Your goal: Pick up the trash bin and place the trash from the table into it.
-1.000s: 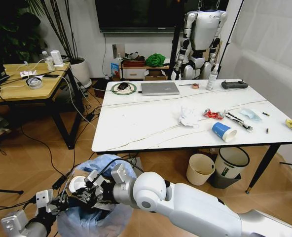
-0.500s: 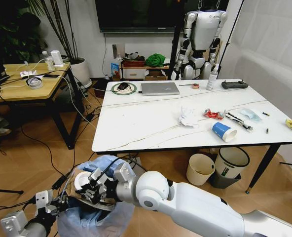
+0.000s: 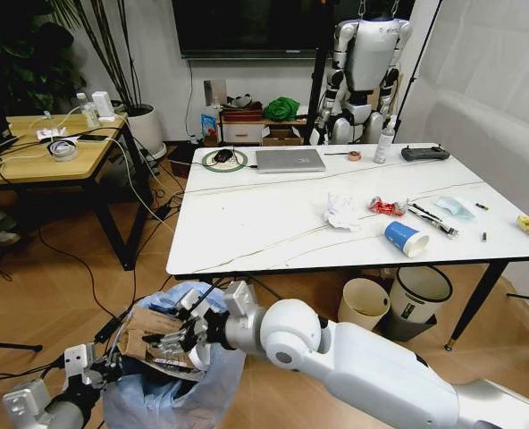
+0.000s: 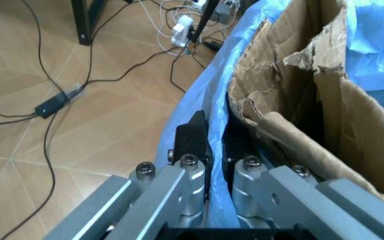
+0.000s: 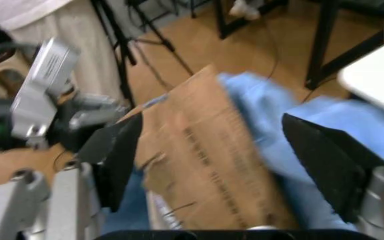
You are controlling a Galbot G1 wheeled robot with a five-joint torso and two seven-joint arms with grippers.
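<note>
White cup released over the bagged bin.

Compared with a moment earlier, the right gripper is seen spread wide, and the brown cardboard box is still propped in the mouth of the trash bin, not fully sunk. The left gripper is clenched on the bin's blue bag rim, the bin held low near the floor. Tissues, the blue cup and the red wrapper remain on the tabletop, whose near edge is well apart from the bin.

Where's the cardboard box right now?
Head view, lower left: the cardboard box sits in the bin, below the table's near-left corner, at the right gripper.
</note>
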